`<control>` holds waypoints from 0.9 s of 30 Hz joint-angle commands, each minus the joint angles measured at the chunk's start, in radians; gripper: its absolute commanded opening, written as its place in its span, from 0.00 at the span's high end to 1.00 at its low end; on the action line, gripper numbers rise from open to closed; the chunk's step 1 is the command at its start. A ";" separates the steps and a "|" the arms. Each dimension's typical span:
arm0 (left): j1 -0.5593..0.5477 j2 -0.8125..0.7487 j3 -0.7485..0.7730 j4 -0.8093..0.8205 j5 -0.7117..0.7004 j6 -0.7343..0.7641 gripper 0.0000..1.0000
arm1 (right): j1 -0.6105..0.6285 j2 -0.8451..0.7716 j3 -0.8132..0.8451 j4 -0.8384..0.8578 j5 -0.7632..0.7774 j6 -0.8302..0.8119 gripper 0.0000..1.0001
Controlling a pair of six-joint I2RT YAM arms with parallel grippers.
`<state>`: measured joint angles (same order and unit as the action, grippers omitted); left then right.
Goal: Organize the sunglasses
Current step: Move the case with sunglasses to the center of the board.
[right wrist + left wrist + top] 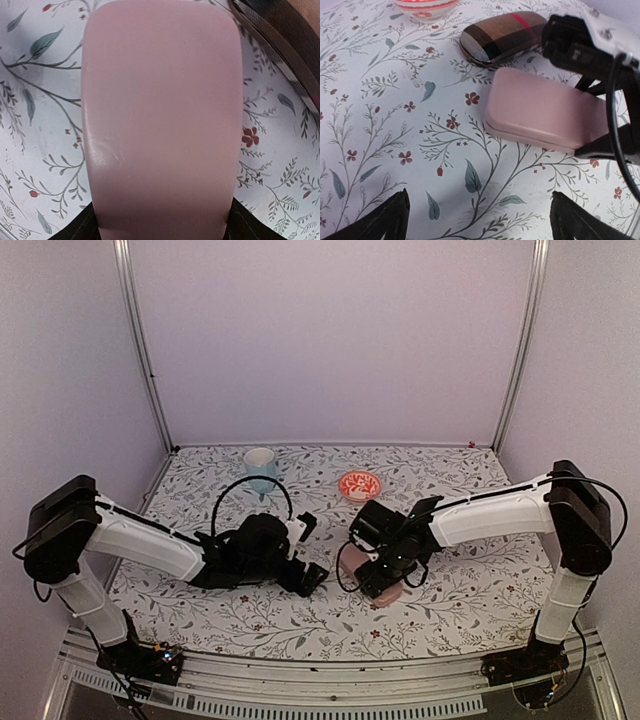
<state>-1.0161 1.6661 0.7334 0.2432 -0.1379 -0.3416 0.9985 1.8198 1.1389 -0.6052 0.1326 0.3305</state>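
Toward the near edge of the counter [200, 615], a little right of its middle, the right hand [378, 578] is down over the pink case [160, 125]. Its fingers [75, 230] stand one on each long side of the case's near end. They sit close against it, but I cannot tell whether they press or merely flank it. The case lies flat and shut.

Just to its left, the left hand [312, 550] hangs low over bare counter, spread wide with nothing between its fingers, and faces the pink case. Beyond the pink case, near it but apart, lies the brown case [502, 37] with its red band, also shut. Farther back sits a red-patterned bowl [360, 485], and by the far edge, left of middle, a pale cup [260, 465].

The sunglasses show in no view — neither pair lies on the open counter, and nothing shows whether they are inside the closed cases.

The step in hand looks like taking hold of the pink case, probably to steady or open it. The next move calls for a square, firm grip across the case's width so that it does not skid on the counter. The free left hand would then have to reach the lid's edge — with care, since the brown case leaves little room on the far side.
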 commanded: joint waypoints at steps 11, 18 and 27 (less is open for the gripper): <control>0.202 -0.380 -0.106 -0.202 -0.164 -0.075 0.01 | 0.053 0.205 0.304 0.001 -0.126 -0.495 0.44; 0.283 -0.548 -0.130 -0.272 -0.186 -0.055 0.01 | 0.057 0.296 0.440 -0.033 -0.077 -0.624 0.38; 0.287 -0.521 -0.130 -0.272 -0.135 -0.053 0.01 | 0.055 0.328 0.466 -0.048 0.106 -0.620 0.06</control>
<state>-0.7399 1.1275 0.6189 -0.0177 -0.2970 -0.3981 1.0492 2.1334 1.5864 -0.6403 0.1497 -0.2790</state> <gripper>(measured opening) 0.990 0.917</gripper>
